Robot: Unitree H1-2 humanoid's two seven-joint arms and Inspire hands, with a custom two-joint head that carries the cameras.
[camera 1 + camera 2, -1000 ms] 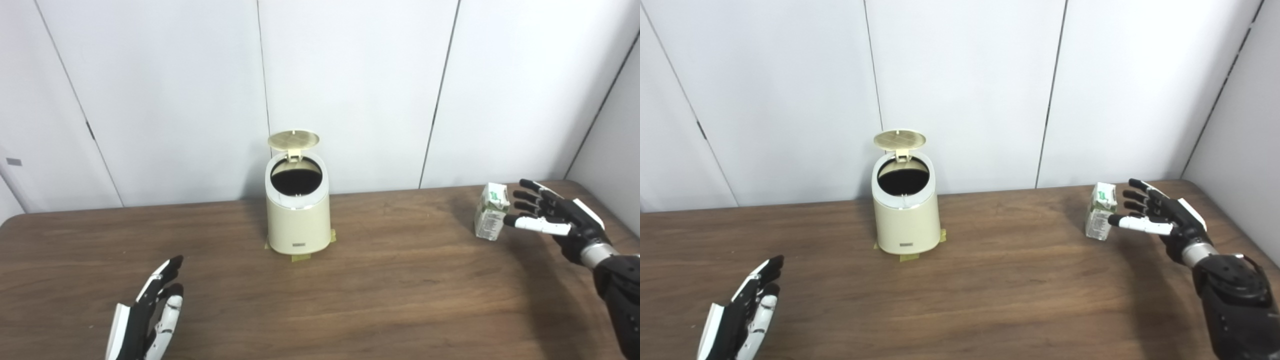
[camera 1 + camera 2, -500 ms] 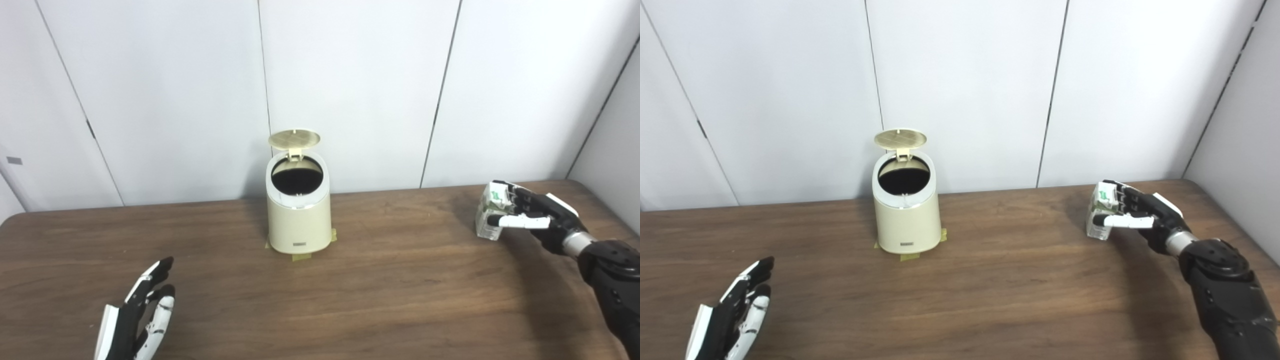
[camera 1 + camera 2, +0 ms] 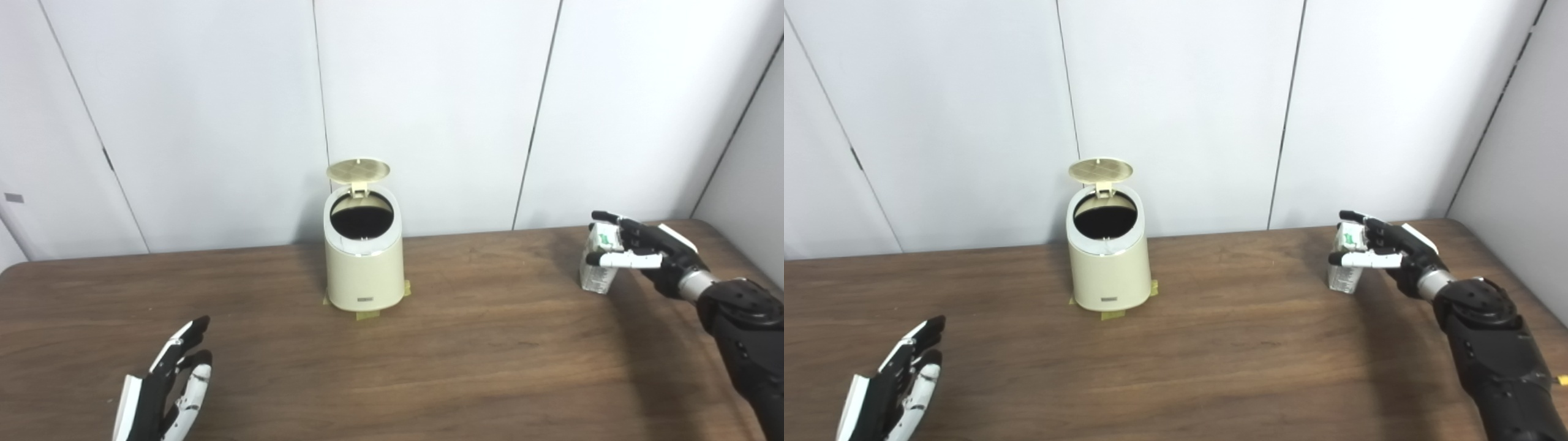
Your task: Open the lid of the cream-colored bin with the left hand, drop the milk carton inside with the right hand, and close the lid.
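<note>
White wall panels back the wooden tabletop [image 3: 490,343]. Cream-colored bin [image 3: 364,263] stands taped down, lid [image 3: 358,170] up, ready. Right robot hand [image 3: 643,254], still open, reaches around the upright milk carton [image 3: 597,269] at far right; left robot hand [image 3: 165,386] waits, fingers spread, empty.

**What we cannot see**

The left robot hand [image 3: 162,392] is cut off by the bottom edge. Inside the bin [image 3: 364,257] it is just dark. The right robot hand [image 3: 1387,251] hides part of the milk carton [image 3: 1344,277]; its print is too small to read.
</note>
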